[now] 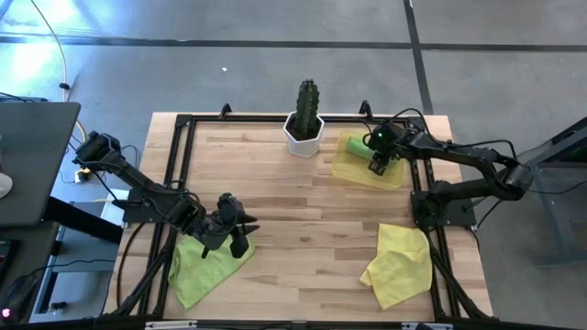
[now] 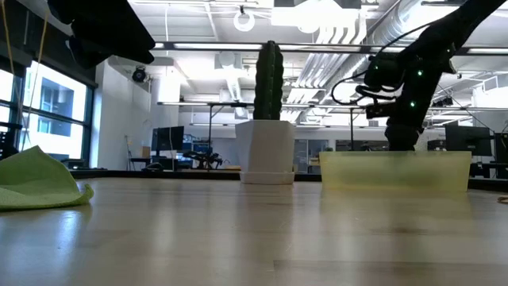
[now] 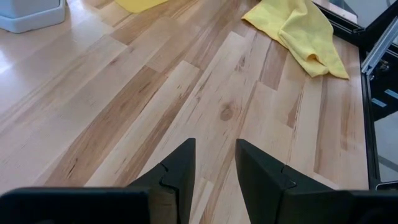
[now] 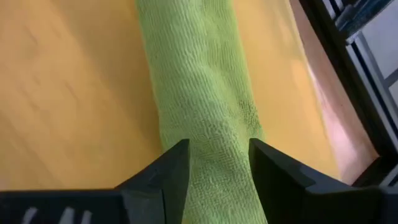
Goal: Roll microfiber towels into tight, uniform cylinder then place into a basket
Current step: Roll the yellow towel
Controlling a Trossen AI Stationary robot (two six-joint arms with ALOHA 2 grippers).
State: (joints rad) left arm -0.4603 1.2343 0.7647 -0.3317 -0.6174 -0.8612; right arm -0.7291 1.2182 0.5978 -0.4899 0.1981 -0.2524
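Right fingers straddle rolled green towel (in basket).

no legible text, no labels, no brand marks, no numbers, no signs

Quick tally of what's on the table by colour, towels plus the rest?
Lime-green towels: 2, the rolled one in the basket, the flat one under the left gripper
Yellow towel: 1
Pale yellow basket: 1
Cactus in white pot: 1
Total: 5
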